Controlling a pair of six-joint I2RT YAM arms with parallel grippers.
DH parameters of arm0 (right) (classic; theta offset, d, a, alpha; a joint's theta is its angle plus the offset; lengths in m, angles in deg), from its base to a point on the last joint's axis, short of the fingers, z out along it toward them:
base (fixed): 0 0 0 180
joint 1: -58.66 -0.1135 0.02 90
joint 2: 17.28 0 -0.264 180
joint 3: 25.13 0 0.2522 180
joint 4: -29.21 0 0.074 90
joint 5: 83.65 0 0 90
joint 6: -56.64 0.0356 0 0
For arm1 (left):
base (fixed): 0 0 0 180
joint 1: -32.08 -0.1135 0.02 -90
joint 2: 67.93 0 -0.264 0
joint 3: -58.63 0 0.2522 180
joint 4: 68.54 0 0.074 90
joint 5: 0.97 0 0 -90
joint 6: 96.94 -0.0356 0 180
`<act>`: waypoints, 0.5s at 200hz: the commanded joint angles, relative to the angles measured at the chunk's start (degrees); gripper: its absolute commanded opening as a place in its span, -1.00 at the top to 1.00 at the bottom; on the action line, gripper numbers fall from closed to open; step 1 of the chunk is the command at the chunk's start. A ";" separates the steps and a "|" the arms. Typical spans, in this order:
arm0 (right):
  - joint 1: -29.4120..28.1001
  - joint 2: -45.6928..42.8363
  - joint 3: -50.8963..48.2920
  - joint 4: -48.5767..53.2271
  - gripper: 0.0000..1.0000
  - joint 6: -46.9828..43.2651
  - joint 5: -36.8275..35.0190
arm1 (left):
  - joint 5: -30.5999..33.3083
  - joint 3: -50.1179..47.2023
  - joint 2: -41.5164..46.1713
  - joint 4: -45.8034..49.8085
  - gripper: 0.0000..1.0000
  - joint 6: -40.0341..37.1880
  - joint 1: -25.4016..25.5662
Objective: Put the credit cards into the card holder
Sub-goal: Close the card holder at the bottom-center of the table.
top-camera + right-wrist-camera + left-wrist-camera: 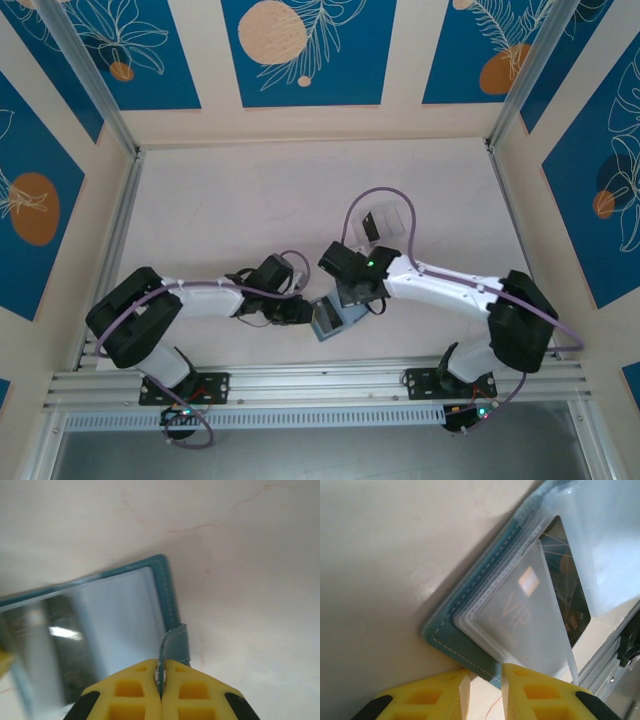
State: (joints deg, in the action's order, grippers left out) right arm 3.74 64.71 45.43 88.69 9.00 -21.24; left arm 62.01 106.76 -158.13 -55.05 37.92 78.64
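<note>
Near the front edge of the table (250, 190), between the arms, the card holder (335, 320) lies open. It looks light, soft and floppy, with slick clear sleeves. The right gripper (161, 667) is clamped tight on its teal tab. The left gripper (485, 677) stands narrowly parted at a stitched corner; whether it grips, I cannot tell. A dark credit card (570, 595) sits behind a sleeve; thin and stiff, it is best pinched by its edges.

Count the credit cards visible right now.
2 for certain: a dark credit card tucked into a translucent pocket of the open card holder, and another dark one in the clear box farther back. Others may be hidden in the holder's other pockets or in the box.
</note>
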 commanded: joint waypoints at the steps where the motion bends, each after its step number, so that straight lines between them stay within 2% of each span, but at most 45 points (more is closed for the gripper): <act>1: -0.32 -3.52 -2.30 -6.72 1.00 0.02 11.45 | -2.10 -0.33 -7.20 -6.93 0.51 1.93 2.65; 41: -0.37 -1.16 -5.84 -17.09 1.00 2.56 22.71 | -1.83 -0.29 -8.27 -10.27 0.52 5.08 2.57; 68: -0.24 2.19 -7.82 -24.12 1.00 3.83 27.73 | 0.37 -1.95 -5.66 -9.59 0.54 6.60 1.58; 100: 0.33 5.36 -9.29 -29.46 1.00 4.44 31.65 | 2.01 -5.93 -1.39 -8.87 0.59 8.19 -1.94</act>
State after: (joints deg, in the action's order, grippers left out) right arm 3.76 67.95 37.62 64.56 11.87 4.31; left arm 61.42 105.19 -157.56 -57.48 43.47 77.33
